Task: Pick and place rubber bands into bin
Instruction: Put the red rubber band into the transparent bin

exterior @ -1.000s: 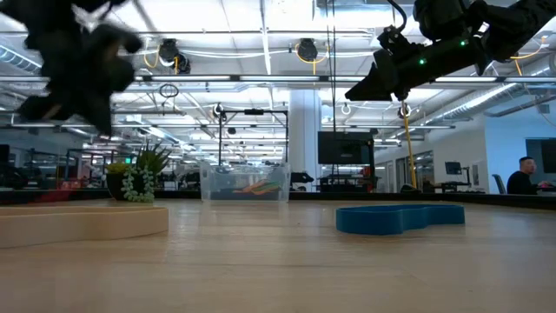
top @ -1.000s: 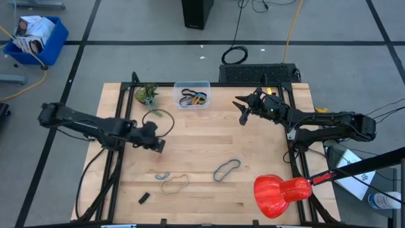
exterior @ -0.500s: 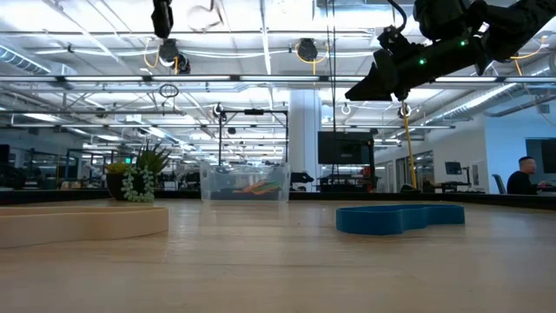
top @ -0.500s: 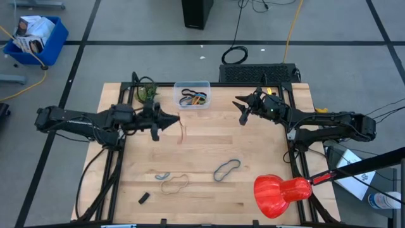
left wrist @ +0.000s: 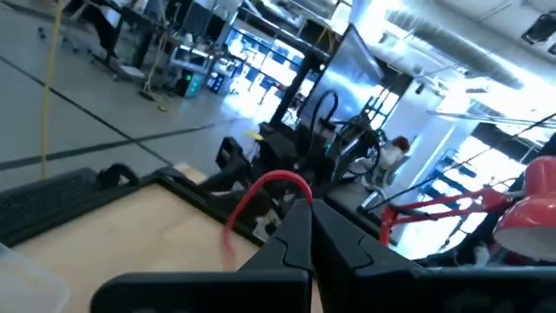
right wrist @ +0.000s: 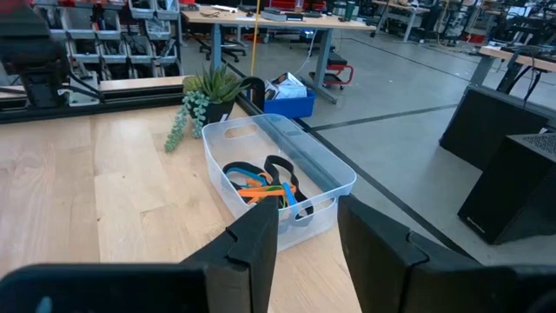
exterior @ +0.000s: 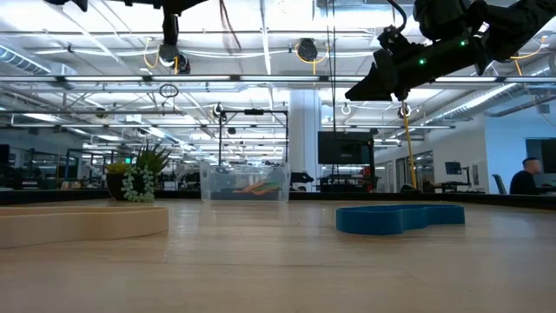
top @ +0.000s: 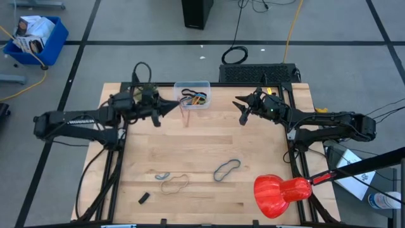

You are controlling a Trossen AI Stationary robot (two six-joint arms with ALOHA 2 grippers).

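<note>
My left gripper [top: 172, 106] is shut on a red rubber band [top: 184, 115], high above the table beside the near left corner of the clear bin [top: 192, 94]. The band also shows in the left wrist view [left wrist: 265, 184] and at the top of the low view [exterior: 228, 24]. The bin stands at the table's far edge and holds several bands [right wrist: 265, 184] in black, orange and blue. My right gripper [top: 242, 111] is open and empty, raised to the right of the bin; its fingers show apart in the right wrist view [right wrist: 306, 233]. My left gripper pinches one spot of the red band's loop [left wrist: 294, 193] between its two shut fingers. The fingers come roughly level from the table's left. The band is lifted clear of the table and hangs slack below the fingertips [top: 185, 120].
Three bands lie on the near part of the table: a grey-blue one [top: 226, 169], a tan one [top: 174, 184] and a small grey one [top: 163, 175]. A small black block [top: 143, 197] lies near the front edge. A small plant [top: 147, 95] stands left of the bin. A red object [top: 281, 193] sits at the near right corner.
My left gripper has risen from low over the table's middle left and gone toward the far edge and the bin, swinging to point right. It stays shut on the red band, which hangs clear of the table.
</note>
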